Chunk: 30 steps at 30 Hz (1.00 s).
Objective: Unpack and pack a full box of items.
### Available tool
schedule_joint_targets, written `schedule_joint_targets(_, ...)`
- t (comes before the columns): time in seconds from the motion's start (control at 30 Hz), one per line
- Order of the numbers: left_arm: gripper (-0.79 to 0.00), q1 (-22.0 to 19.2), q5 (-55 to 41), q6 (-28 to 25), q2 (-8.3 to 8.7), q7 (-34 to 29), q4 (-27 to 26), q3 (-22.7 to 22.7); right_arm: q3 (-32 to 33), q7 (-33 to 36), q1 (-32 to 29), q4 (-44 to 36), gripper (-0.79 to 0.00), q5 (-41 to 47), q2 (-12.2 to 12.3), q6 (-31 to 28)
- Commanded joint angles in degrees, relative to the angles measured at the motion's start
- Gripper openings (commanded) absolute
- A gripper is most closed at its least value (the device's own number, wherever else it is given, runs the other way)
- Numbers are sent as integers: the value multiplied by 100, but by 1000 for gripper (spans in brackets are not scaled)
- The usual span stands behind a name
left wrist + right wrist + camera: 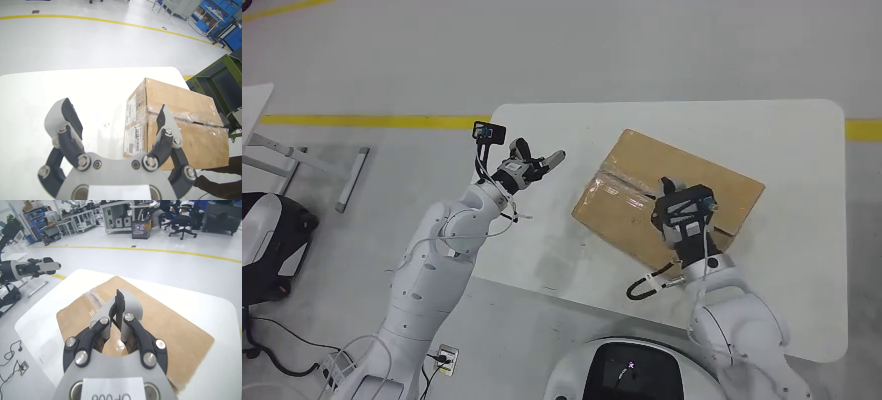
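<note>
Right wrist view: the right gripper has its fingers pressed together, pads meeting, nothing visible between them. They hang over the top of the cardboard box, roughly above its centre seam. Whether the tips touch the cardboard cannot be told: the gripper's own frame hides the spot beneath them and the near stretch of the seam.

Left wrist view: the left gripper has its fingers spread wide and holds nothing. Under them lies the bare white surface. One finger overlaps the box's top face in this picture. The top view, however, places this gripper apart from the box, over the corner of the surface on the robot's left.

The box lies skewed near the middle of the surface, flaps shut, so its contents are hidden. Wrinkled clear tape runs along the seam between the flaps. The seam's far end meets the box's edge and is easy to make out.

White labels sit on the end face turned toward the left gripper, their print too small to make out. The lower corner of that face is hidden behind the left gripper's frame.
</note>
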Motion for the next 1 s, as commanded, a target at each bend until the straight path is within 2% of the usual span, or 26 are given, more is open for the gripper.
schedule_joint_targets(0.0,0,0,0,0,0,0,0,0,-257,-54,438,416,-785,136,-81,-28)
schedule_joint_targets(0.2,0,0,0,0,0,0,0,0,-706,-85,1223,1492,-785,269,-287,96)
schedule_joint_targets(0.3,0,0,0,0,0,0,0,0,-773,-87,1342,1865,-785,362,-357,285)
schedule_joint_targets(0.4,0,0,0,0,0,0,0,0,-714,-89,1232,1908,-785,381,-370,433)
schedule_joint_targets(0.67,0,0,0,0,0,0,0,0,-101,69,345,1105,-785,107,-218,577)
schedule_joint_targets(0.97,0,0,0,0,0,0,0,0,837,-41,-847,-356,-785,-37,-26,496)
